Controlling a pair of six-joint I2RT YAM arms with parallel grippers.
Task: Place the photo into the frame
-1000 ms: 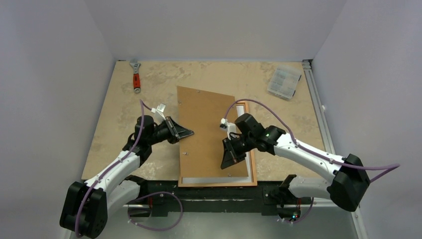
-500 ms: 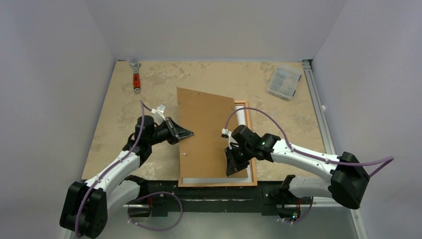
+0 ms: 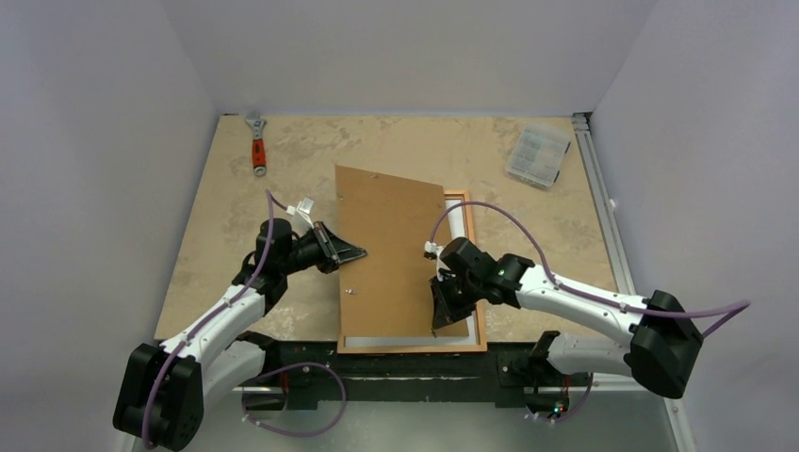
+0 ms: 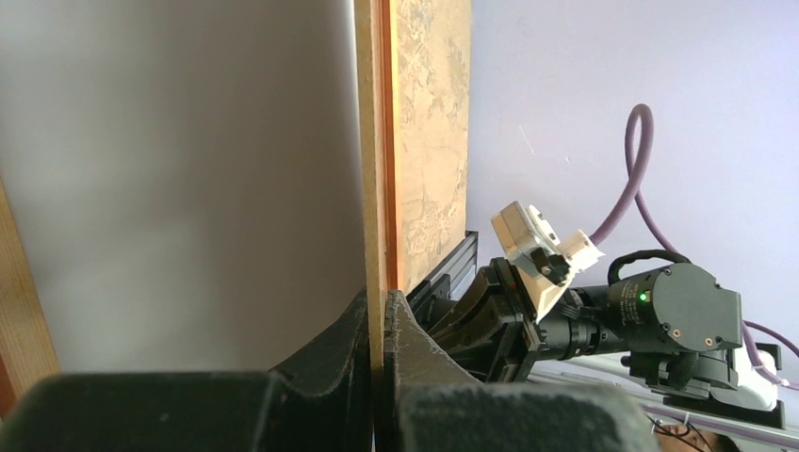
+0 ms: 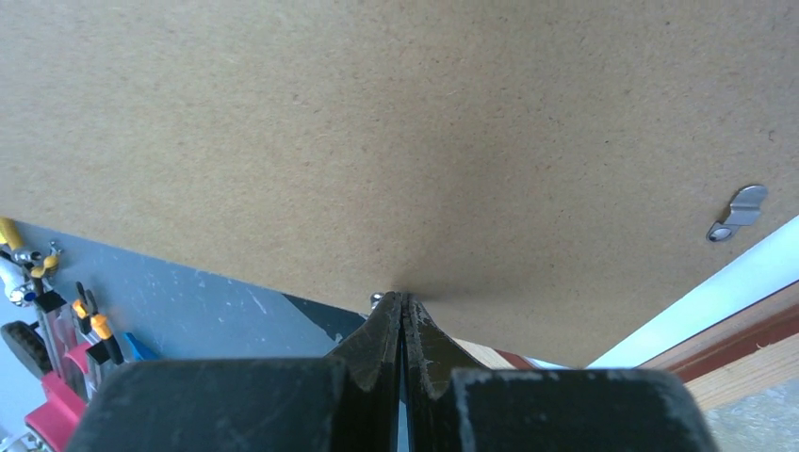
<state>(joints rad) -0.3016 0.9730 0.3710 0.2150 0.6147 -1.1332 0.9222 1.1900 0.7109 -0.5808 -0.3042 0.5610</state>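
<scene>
- Over the last second the right pincer point(image 3: 437, 325) has come down onto the photo point(image 3: 391, 245) near its near end. The board has hardly moved, still baring the far right corner of the frame point(image 3: 405, 348).
- The left pincer point(image 3: 358, 251) has not moved and is clamped narrow on the photo's left edge.
- The right pincer is closed with nothing between its tips, which press on the brown back.
- The photo is held tilted, plain brown side up, skewed across the orange-brown frame, its far end reaching past it over the bench point(image 3: 236, 217).
- A small metal clip point(image 5: 738, 211) sits on that back.
</scene>
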